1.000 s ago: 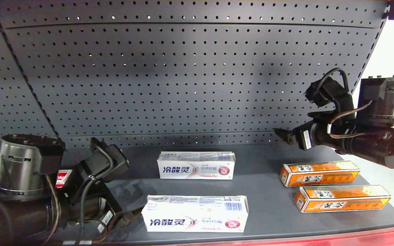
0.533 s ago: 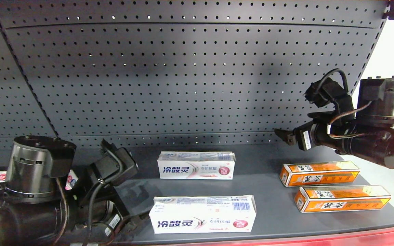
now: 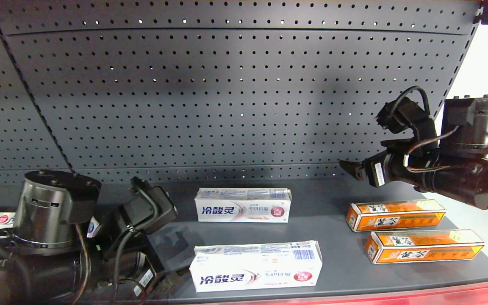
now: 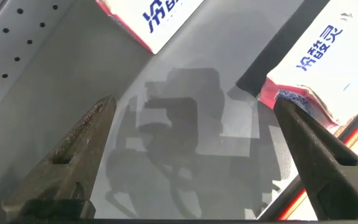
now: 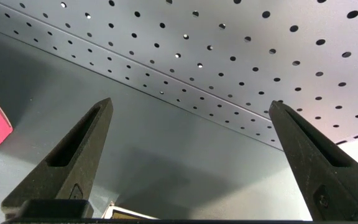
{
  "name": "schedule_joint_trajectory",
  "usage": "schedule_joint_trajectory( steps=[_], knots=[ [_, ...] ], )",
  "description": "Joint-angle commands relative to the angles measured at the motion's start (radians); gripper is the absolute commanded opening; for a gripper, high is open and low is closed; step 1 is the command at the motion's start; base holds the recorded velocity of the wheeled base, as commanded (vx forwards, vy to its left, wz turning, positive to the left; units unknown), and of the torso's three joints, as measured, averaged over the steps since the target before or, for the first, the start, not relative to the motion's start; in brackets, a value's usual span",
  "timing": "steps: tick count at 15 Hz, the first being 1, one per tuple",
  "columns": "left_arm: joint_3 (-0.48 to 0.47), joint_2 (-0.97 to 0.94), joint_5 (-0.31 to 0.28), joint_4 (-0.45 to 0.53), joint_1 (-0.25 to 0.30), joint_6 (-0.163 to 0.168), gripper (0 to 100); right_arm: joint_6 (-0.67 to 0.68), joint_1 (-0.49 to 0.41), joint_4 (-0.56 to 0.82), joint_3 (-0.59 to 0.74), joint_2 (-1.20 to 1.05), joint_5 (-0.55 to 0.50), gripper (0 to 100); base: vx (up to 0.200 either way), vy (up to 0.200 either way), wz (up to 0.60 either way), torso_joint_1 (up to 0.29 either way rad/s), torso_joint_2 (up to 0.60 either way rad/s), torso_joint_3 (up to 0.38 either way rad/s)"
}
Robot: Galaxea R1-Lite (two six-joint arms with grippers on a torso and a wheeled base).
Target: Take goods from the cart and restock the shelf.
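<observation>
The front white box (image 3: 256, 267) has slid to the right along the shelf (image 3: 328, 237) over the last second. The left arm has travelled the same way just behind it. The right arm has kept its place.

That box lies flat on its long side near the shelf's red front lip. The left gripper (image 4: 194, 102) is low at the box's left end, its two fingers spread wide with only bare shelf between them. One fingertip (image 4: 284, 106) sits just beside the crumpled end flap of the box; I cannot tell whether it touches.

A rear white box (image 3: 242, 205) lies flat farther back, parallel to the front one and well apart from it. Off to the right, two orange boxes (image 3: 395, 214) lie one behind the other, close together but not touching.

The right gripper (image 5: 191, 106) hangs above the shelf behind the orange boxes, pointing left along the perforated back panel (image 3: 227, 106). Its fingers are wide apart too and hold nothing.
</observation>
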Motion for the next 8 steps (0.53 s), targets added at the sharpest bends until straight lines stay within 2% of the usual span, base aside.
schedule_joint_trajectory(
  steps=[1, 4, 6, 8],
  knots=[
    [0.001, 0.003, 0.001, -0.001, -0.002, 0.0, 100, -0.001, 0.001, -0.001, 0.0, 0.003, 0.0, 100, 0.0, 0.0, 0.0, 0.0, 0.0, 0.0],
    [0.011, -0.012, 0.002, -0.001, 0.015, -0.005, 100, -0.001, -0.001, -0.001, 0.0, 0.003, 0.0, 100, 0.0, 0.0, 0.0, 0.0, 0.0, 0.0],
    [0.006, -0.071, 0.013, 0.0, 0.061, -0.04, 100, -0.001, -0.019, -0.001, 0.001, 0.005, 0.003, 100, 0.0, 0.0, 0.0, 0.0, 0.0, 0.0],
    [-0.04, -0.051, 0.024, -0.001, 0.141, -0.046, 100, -0.001, -0.022, -0.001, -0.008, 0.02, 0.003, 100, 0.0, 0.0, 0.0, 0.0, 0.0, 0.0]
  ],
)
